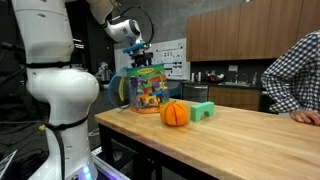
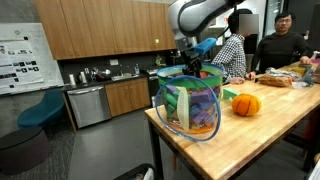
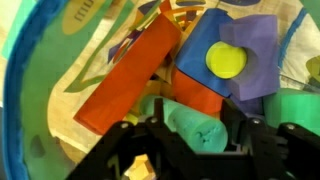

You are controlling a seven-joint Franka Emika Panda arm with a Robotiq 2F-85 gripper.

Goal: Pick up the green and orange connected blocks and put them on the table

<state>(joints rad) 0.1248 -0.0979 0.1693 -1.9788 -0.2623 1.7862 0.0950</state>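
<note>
- Lower centre of the wrist view: the end effector [image 3: 190,135] is down inside the toy bag [image 3: 30,110], with a dark finger on either side of a green stud.
- Grip state: I cannot tell whether the fingers press the green part or only flank it.
- Target: the green and orange blocks [image 3: 135,82] lie in the bag, just ahead of the end effector.
- Long axis: the orange bar runs from lower left to upper right of the frame, with its lower-left end nearest the fingers.
- Neighbour: a blue block [image 3: 240,60] with a yellow disc touches at upper right.
- In both exterior views the end effector [image 1: 135,50] [image 2: 195,62] sits at the bag's mouth. The bag stands on the desk [image 1: 250,135] near its end, with a pumpkin [image 1: 175,113] beside it.
- Judgement: the lift should go straight up, out of the bag.
</note>
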